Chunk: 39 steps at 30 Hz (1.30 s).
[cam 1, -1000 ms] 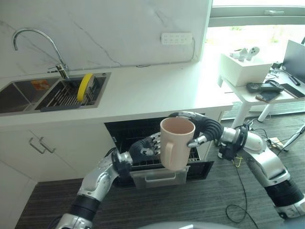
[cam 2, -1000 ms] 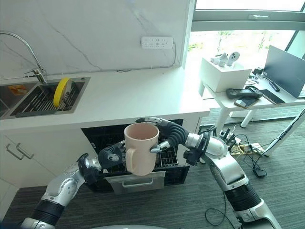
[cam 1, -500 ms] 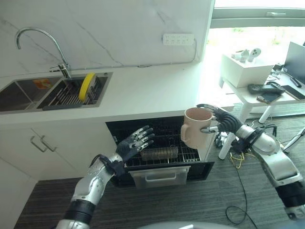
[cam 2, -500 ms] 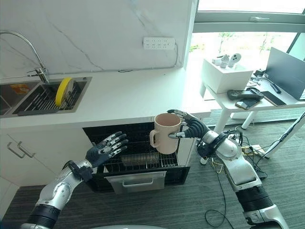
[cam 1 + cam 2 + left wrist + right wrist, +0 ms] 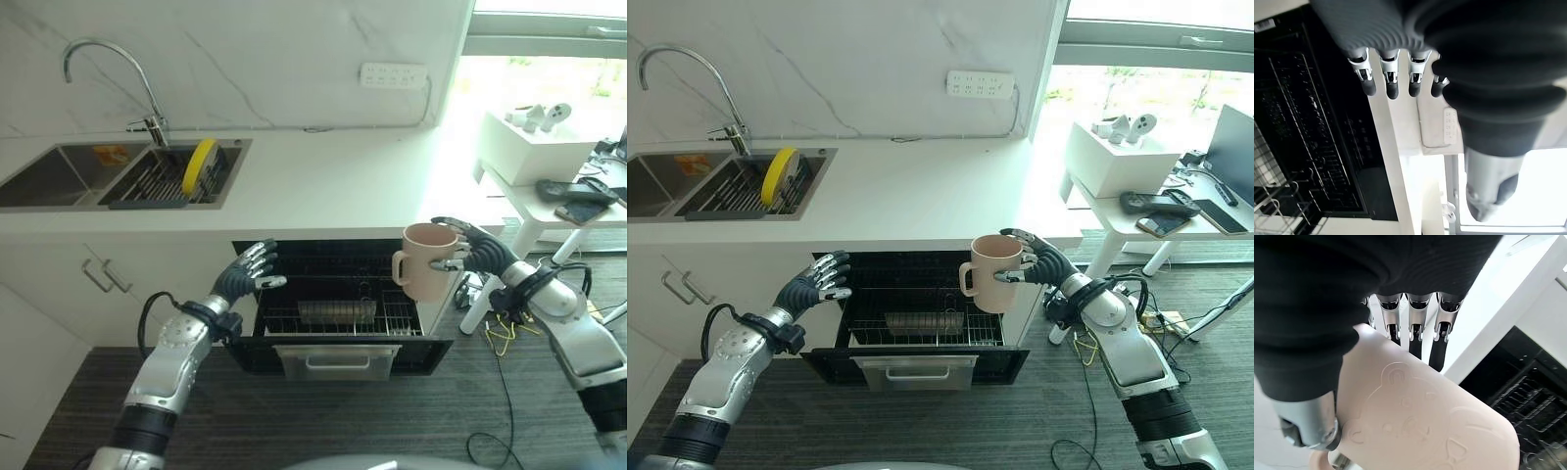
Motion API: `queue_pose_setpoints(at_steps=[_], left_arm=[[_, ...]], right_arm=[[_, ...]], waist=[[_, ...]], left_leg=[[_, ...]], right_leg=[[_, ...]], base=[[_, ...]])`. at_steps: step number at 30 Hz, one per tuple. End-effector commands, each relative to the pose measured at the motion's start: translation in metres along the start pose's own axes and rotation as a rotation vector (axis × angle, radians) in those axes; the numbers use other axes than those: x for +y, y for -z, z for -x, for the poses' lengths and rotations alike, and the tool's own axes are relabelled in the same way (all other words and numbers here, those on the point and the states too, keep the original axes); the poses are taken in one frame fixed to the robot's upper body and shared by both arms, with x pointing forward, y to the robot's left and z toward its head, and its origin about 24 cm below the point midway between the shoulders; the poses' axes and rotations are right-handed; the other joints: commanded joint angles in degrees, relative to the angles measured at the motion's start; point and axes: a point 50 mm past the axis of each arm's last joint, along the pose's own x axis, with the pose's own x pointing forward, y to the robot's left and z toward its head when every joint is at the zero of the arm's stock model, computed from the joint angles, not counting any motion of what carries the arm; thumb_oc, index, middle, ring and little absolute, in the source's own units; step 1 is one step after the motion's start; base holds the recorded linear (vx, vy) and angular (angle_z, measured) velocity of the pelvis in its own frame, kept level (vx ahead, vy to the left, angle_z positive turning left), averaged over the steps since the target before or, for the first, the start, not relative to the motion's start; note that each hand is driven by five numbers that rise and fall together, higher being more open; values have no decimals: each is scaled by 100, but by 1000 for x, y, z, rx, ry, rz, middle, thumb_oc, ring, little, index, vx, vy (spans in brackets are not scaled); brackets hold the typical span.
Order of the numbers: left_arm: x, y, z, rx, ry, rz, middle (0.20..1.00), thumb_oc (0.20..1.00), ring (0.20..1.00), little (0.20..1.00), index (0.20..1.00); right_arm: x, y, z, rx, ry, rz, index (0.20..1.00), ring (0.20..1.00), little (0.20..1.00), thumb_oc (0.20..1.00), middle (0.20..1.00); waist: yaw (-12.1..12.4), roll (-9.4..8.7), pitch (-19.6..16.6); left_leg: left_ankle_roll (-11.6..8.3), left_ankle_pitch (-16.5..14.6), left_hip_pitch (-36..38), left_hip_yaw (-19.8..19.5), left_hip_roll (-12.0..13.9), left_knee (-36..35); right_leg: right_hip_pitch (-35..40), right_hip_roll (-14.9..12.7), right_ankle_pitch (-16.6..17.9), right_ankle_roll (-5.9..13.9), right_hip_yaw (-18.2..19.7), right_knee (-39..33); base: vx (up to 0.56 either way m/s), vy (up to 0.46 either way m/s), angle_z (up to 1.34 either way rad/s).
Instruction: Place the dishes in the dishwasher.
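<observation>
right hand [image 5: 1046,266] has its fingers wrapped round the pink mug [image 5: 996,272] above the dishwasher rack [image 5: 926,318]; left hand [image 5: 813,284] fingers spread, empty; the mug could clip the counter [image 5: 921,196] edge going in

1. No writing, number or brand can be read anywhere.
2. The pale pink ceramic mug [image 5: 1425,431] carries a raised outline of a bear's face on its side, a picture without letters.
3. A small orange sticker [image 5: 111,154] lies in the left basin of the stainless steel sink [image 5: 39,201]; its print is too small to make out.
4. A small white label [image 5: 1265,24] sits at the upper edge of the open black dishwasher [image 5: 1312,147]; its dark marks are illegible.
</observation>
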Motion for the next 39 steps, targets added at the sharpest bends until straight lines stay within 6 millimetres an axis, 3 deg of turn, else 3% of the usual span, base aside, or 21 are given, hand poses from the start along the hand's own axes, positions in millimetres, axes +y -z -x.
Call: queue_pose_setpoints(at_steps=[1, 8, 22, 39], left_arm=[[16, -66, -21, -253, -86, -209, 1000, 1000, 1000, 1000, 1000], [31, -104, -30, -283, -123, -400, 1000, 1000, 1000, 1000, 1000], [43, -134, -47, -224, -123, -520, 1000, 1000, 1000, 1000, 1000], [45, -104, -79, -5, -114, -508, 1000, 1000, 1000, 1000, 1000]], right_arm=[[-39, -54, -11, -218, 164, 108, 200, 200, 200, 200, 200], [-53, -79, -17, -292, 204, 168, 200, 200, 200, 200, 200], [-86, -121, -23, -347, 306, 301, 200, 200, 200, 200, 200], [-97, -154, -42, -362, 305, 383, 200, 200, 200, 200, 200]], waist=[[42, -43, 579], [-23, -94, 1119], [-173, -68, 1485], [-324, 13, 1881]], left_leg=[[-133, -472, -401, -252, 280, 946], [-98, -770, -1158, -398, 356, 1783], [-63, -973, -1530, -430, 372, 2250], [-68, -1001, -2117, -417, 301, 2440]], right_leg=[[-401, -85, -631, -209, 235, 1028], [-1204, -204, -857, -227, 462, 1799], [-1867, -389, -858, -70, 693, 2349], [-2720, -467, -829, 14, 882, 2692]], base=[[-241, -66, 26], [-109, -27, -3], [-40, 8, 0], [-80, 32, -4]])
